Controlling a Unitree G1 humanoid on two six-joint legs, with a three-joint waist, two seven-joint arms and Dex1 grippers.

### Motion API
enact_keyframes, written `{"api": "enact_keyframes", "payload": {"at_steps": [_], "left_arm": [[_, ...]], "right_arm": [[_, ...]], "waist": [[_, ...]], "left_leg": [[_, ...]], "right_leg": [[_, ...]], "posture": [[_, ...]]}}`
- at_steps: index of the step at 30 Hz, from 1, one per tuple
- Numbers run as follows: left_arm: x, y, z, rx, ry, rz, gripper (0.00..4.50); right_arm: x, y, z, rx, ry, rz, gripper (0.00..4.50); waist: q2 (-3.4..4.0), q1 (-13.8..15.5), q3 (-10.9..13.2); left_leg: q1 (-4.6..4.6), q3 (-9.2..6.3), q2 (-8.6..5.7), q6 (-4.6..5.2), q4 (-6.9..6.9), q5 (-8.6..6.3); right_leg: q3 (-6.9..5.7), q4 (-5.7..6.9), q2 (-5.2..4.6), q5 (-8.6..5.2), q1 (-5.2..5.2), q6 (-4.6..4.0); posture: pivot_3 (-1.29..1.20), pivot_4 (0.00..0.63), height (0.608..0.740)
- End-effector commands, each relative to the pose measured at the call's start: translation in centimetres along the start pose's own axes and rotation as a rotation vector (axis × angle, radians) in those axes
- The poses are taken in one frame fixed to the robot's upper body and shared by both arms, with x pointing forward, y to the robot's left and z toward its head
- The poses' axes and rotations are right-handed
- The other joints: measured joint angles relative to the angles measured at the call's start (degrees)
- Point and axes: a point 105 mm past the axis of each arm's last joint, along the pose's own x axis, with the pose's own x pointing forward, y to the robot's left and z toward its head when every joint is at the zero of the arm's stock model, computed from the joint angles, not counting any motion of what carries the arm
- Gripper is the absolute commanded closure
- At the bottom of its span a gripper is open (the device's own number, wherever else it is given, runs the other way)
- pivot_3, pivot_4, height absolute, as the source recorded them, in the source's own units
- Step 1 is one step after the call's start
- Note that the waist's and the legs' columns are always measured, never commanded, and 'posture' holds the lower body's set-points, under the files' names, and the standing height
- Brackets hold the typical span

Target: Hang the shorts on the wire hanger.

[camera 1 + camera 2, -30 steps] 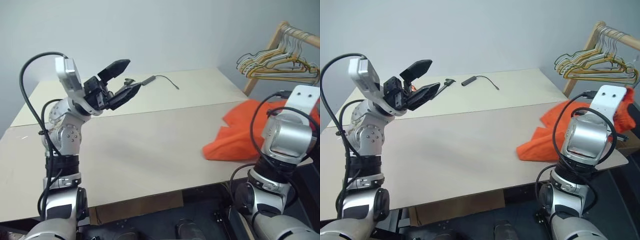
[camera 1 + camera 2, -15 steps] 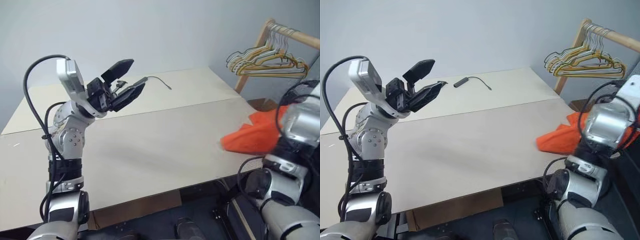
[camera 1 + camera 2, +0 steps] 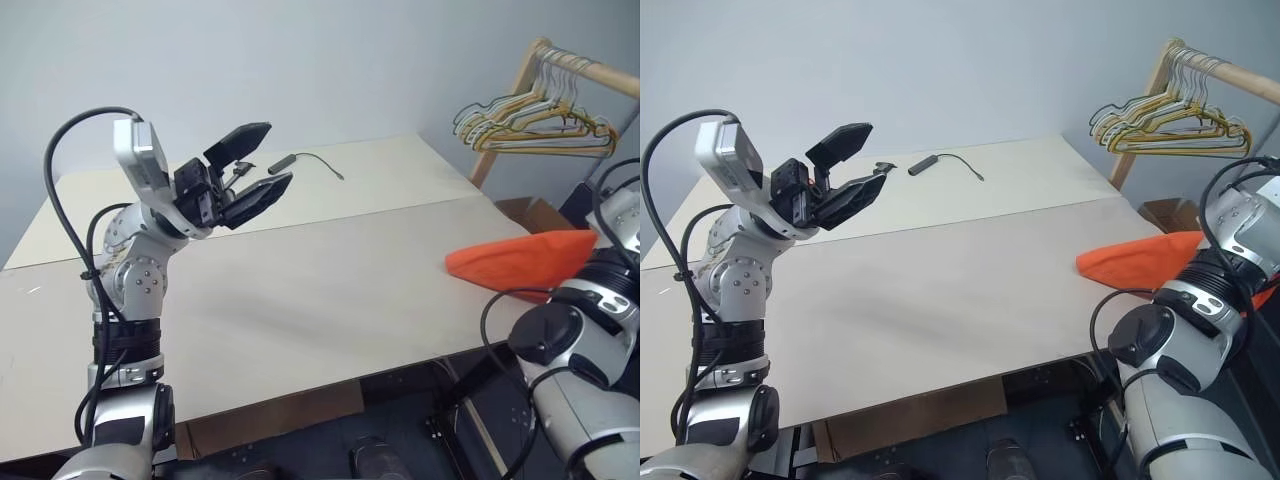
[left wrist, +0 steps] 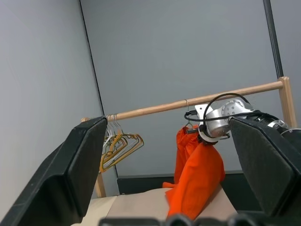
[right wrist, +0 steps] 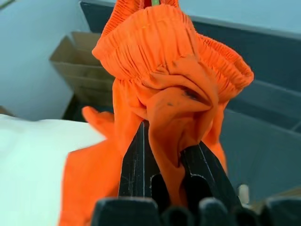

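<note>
Beige table (image 3: 300,290): wide and pale, reaching from my left side to my right.
Left pincer (image 3: 258,162): raised above the table's left part, jaws spread wide, nothing between them, aimed toward my right.
Cable (image 3: 310,158): thin and black with a dark plug, lying on the far part of the table just beyond my left pincer.
Shorts (image 3: 520,260): bright orange, off the table's right edge, one end trailing over that edge and the rest pulled up toward my right wrist.
Right pincer (image 5: 171,157): black fingers (image 5: 134,160) pressed narrow on a fold of the shorts just below the gathered waistband, which bulges above them.
Wire hanger (image 4: 188,123): I cannot make it out clearly; in the left wrist view a thin hook shows at the top of the shorts near the rail.
Rail (image 3: 585,68): wooden, at far right behind the table.
Hanger bunch (image 3: 530,125): yellow, green and white, hung on the rail, apart from the shorts.
</note>
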Motion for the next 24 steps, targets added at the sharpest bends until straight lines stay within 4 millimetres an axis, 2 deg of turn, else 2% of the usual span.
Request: {"api": "enact_keyframes", "payload": {"at_steps": [1,7,9,11,13,18,19,21,24], "left_arm": [[0.3,-0.3,1.0,0.032,-0.021,-0.019,0.03],[0.4,-0.3,0.9,0.033,-0.028,-0.02,0.03],[0.5,-0.3,0.9,0.035,-0.029,-0.02,0.0],[0.4,-0.3,0.8,0.037,-0.024,-0.02,0.0],[0.4,-0.3,0.7,0.038,-0.019,-0.019,0.0],[0.3,-0.4,0.5,0.039,-0.007,-0.018,0.0],[0.3,-0.4,0.5,0.039,-0.006,-0.018,0.0],[0.3,-0.4,0.4,0.04,-0.001,-0.018,0.0],[0.2,-0.5,0.3,0.041,0.004,-0.018,0.0]], "right_arm": [[0.2,-0.7,0.2,-0.026,-0.023,-0.036,4.5],[0.4,-1.1,0.5,-0.161,-0.096,-0.099,4.5],[0.3,-1.4,1.1,-0.182,-0.143,-0.126,3.74],[0.1,-1.7,1.6,-0.202,-0.188,-0.147,3.26],[-0.1,-1.7,2.1,-0.223,-0.224,-0.155,2.56],[-2.0,-1.3,4.2,-0.309,-0.405,-0.226,0.87],[-2.4,-1.2,4.5,-0.318,-0.434,-0.239,0.4],[-3.5,-1.0,5.3,-0.349,-0.516,-0.273,0.07],[-5.4,-0.5,6.6,-0.394,-0.667,-0.305,0.07]], "waist": [[0.0,0.12,0.0],[0.0,0.07,0.0],[0.0,0.06,0.0],[0.01,0.01,0.01],[0.08,-0.02,0.04],[0.13,-0.02,0.05],[0.13,-0.02,0.05],[0.13,0.0,0.05],[0.13,0.04,0.06]], "left_leg": [[0.01,-0.01,0.0,0.0,0.0,0.0],[0.13,-0.01,0.0,0.03,0.0,-0.02],[0.2,-0.02,0.01,0.04,-0.01,-0.02],[0.23,0.0,0.01,0.04,-0.02,-0.02],[0.23,0.0,0.01,0.04,-0.03,-0.02],[0.24,0.0,0.01,0.04,-0.05,-0.02],[0.24,0.0,0.01,0.04,-0.05,-0.02],[0.24,0.0,0.01,0.04,-0.05,-0.02],[0.24,0.0,0.01,0.04,-0.05,-0.02]], "right_leg": [[-0.02,-0.03,0.0,0.0,0.05,0.0],[-0.04,-0.12,0.0,0.0,0.23,0.01],[-0.04,-0.15,0.02,0.0,0.3,0.01],[-0.03,-0.14,0.02,0.0,0.3,0.01],[-0.02,-0.14,0.02,0.0,0.3,0.01],[-0.01,-0.15,0.03,-0.01,0.3,0.01],[0.0,-0.15,0.03,-0.01,0.3,0.01],[0.0,-0.15,0.02,-0.01,0.3,0.02],[0.0,-0.15,0.03,-0.01,0.29,0.02]], "posture": [[-0.11,0.0,0.74],[-0.11,0.0,0.74],[-0.11,0.0,0.74],[-0.11,0.0,0.74],[-0.11,0.0,0.74],[-0.11,0.0,0.74],[-0.11,0.0,0.74],[-0.11,0.0,0.74],[-0.11,0.0,0.74]]}}
